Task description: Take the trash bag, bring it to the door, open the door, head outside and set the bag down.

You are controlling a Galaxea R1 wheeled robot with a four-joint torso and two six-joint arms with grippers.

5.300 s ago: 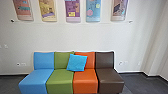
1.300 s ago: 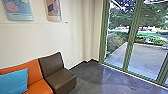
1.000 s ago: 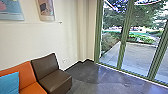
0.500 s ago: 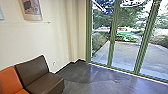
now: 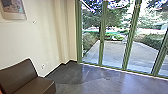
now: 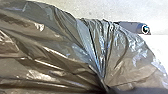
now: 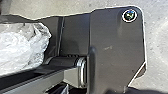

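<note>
The dark, shiny trash bag point(image 6: 50, 57) is close up in the left wrist view. Its plastic is drawn into tight folds that run together where my left gripper point(image 6: 106, 88) is shut on it. Crumpled, bright plastic point(image 7: 22, 47) lies beside the robot's dark plate in the right wrist view; I cannot tell which part of the bag it is. Ahead in the head view stands a glass front with green frames point(image 5: 128, 37); which panel is the door I cannot tell.
A brown seat point(image 5: 20, 75) stands at the lower left, against a pale wall point(image 5: 42, 37) with a poster point(image 5: 14, 8). Dark floor point(image 5: 82, 80) leads to the glass. Outside are a paved yard point(image 5: 115, 51), bushes and trees.
The head camera has turned right, away from the row of coloured seats with the blue cushion. More of the glass front and the yard now shows.
</note>
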